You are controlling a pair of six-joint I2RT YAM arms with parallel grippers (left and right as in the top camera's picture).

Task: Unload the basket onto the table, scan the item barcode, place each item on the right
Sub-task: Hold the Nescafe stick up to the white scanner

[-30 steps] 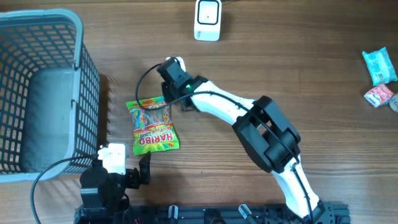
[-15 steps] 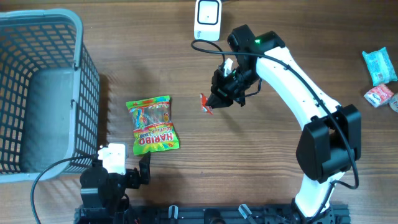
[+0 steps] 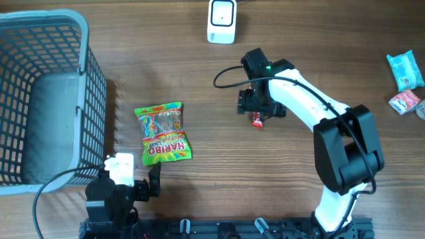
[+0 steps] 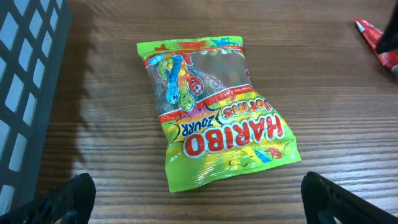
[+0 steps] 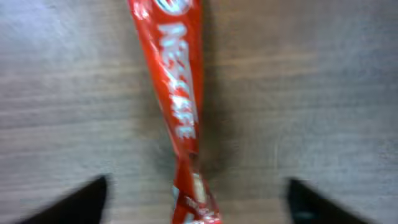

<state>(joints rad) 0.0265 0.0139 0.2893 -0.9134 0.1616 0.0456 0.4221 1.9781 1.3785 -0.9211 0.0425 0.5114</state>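
- One wooden table (image 3: 219,179) carries everything.
- One grey plastic basket (image 3: 93,86) fills its far left side.
- Right arm (image 3: 312,106) reaches in from the bottom edge towards the middle. Its right gripper (image 3: 257,113) points down with the fingers spread wide and nothing clamped.
- Left gripper (image 4: 202,199) sits low at the bottom left, jaws fully apart and empty, just short of the sweets bag.
- Haribo sour-worms bag (image 3: 163,133) lies flat, label up, between the basket and the right gripper.
- White barcode scanner (image 3: 221,21) stands at the top edge, apart from the right gripper.
- Light blue packet (image 3: 405,70) and pink packet (image 3: 405,101) lie at the far right edge.
- Red Nescafé stick (image 5: 180,93) lies on the wood between the right gripper's parted fingertips, below the scanner.
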